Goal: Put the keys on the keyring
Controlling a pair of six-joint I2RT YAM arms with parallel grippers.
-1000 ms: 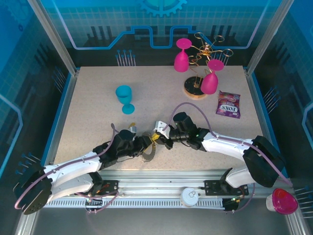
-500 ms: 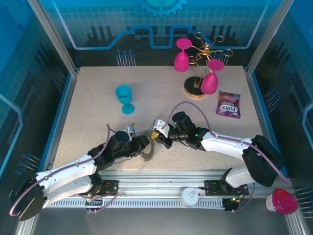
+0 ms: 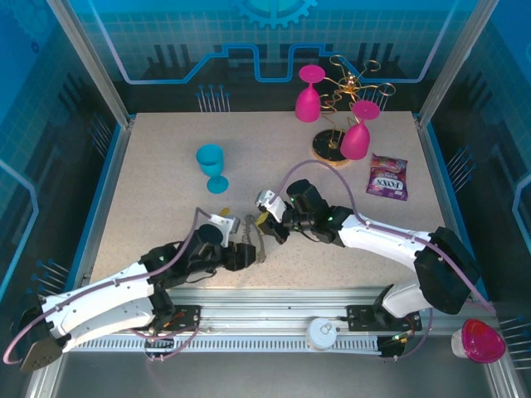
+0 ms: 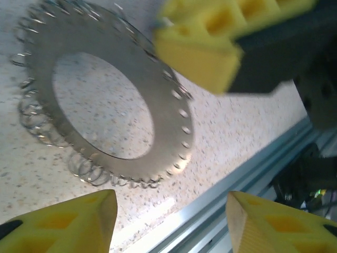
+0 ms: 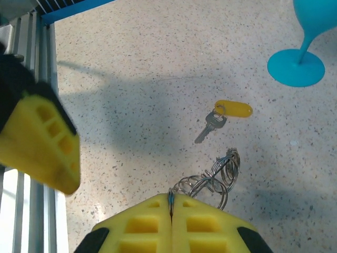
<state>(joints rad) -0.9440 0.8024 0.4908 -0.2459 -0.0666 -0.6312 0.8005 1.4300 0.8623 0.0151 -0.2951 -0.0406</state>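
My right arm stretches left, low over the desk [image 3: 166, 166], right gripper [image 5: 171, 204] clamped on the keyring [image 4: 171, 126] rim. My left gripper [image 4: 169, 203] is spread apart beside it. The keyring is flat, dark and coil-fringed, and the yellow-tagged key [image 5: 224, 113] lies on the desk nearby.

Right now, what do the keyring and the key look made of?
keyring: flat band, dull grey with a soft sheen, probably sheet metal; its fringe of coils looks like bright steel wire.
key: smooth, opaque yellow tag, likely plastic; silvery head and blade, likely metal.
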